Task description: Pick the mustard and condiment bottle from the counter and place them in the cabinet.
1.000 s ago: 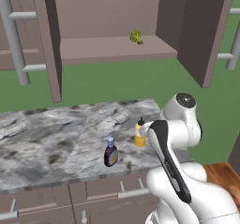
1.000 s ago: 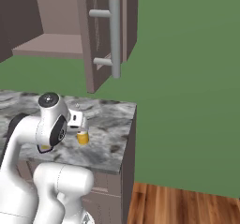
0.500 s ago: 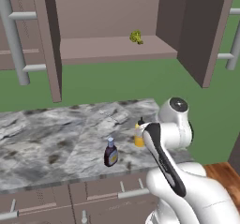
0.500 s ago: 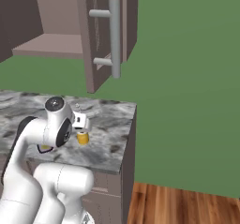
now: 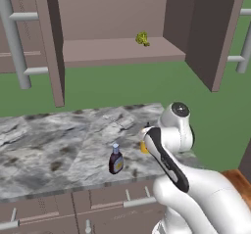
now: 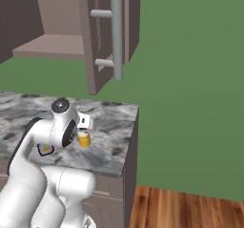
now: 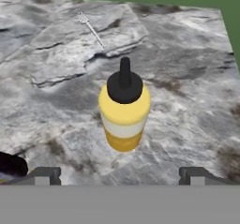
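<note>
You are hovering the gripper (image 7: pixel 120 175) over the mustard (image 7: pixel 124 111), which is standing upright near the centre of the hand view on the counter (image 7: pixel 187 54), its black nozzle pointing up toward the camera; the two finger tips are sitting far apart at the lower left and lower right of that frame with the bottle between and beyond them, so the pincer is spread wide and holding nothing, apparently lined up so the bottle can pass between the fingers on the way down. In the left base view the mustard (image 5: pixel 143 145) is peeking out just left of the arm's wrist, right of centre, near the counter's right end, and the condiment bottle (image 5: pixel 115 159) is standing a little to its lower left, close to the counter's (image 5: pixel 59 140) front edge and apart from it, so you are probably taking the yellow one first because it is nearer the hand. The cabinet (image 5: pixel 112 52) across the top of the frame is standing with its doors swung open, leaving the shelf free to receive both bottles; a small yellow-green object (image 5: pixel 142 38) is already sitting toward the shelf's right end, so you will likely want to set the bottles left of it
</note>
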### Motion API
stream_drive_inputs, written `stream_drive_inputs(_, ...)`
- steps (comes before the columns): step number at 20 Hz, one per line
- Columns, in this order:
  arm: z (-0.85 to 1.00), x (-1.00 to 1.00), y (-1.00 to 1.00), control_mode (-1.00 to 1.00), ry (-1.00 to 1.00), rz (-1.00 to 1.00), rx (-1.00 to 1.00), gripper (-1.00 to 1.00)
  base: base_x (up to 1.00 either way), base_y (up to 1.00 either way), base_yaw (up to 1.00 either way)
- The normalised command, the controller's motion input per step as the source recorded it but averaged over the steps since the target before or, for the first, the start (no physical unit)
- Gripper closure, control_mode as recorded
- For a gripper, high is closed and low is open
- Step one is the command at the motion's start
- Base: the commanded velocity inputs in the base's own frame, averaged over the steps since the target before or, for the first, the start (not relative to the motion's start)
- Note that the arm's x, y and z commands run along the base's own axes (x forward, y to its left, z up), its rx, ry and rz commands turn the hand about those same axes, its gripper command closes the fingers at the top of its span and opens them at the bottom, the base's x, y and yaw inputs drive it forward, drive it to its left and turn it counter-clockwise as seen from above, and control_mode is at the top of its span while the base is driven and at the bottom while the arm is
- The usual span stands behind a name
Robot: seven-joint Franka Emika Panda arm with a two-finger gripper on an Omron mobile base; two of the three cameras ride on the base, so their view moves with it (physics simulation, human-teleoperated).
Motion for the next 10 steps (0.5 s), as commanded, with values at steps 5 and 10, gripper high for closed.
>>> stream_drive_inputs(5, -0.2, 0.23, 0.07, -1.0, 0.0, 0.0, 0.0, -1.0, 0.0, 0.0, 0.0)
stream_drive_inputs(10, -0.28, 0.14, 0.08, -1.0, 0.0, 0.0, 0.0, -1.0, 0.0, 0.0, 0.0)
